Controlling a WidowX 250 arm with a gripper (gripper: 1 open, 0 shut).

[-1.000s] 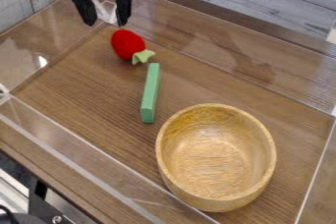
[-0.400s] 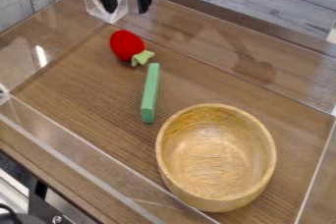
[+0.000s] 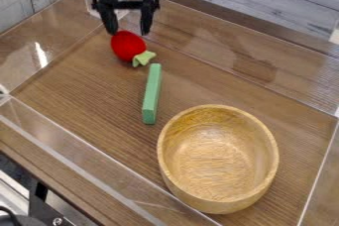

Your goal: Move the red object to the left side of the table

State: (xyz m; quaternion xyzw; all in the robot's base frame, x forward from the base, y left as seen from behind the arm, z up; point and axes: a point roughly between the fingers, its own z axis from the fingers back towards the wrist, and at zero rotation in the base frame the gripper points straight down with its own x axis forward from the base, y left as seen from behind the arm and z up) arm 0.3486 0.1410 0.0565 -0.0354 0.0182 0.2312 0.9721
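Hand came down since a moment ago – fingers apart, now just above red fruit, at its 12 o'clock. Fruit unmoved on table – grasp likely next.

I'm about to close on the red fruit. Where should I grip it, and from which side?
Grip the red object across its rounded body, coming straight down from above, probably best. The open gripper already hangs just over it. Its light-green stem points toward the green bar close beside it, so keep the fingers off that end.
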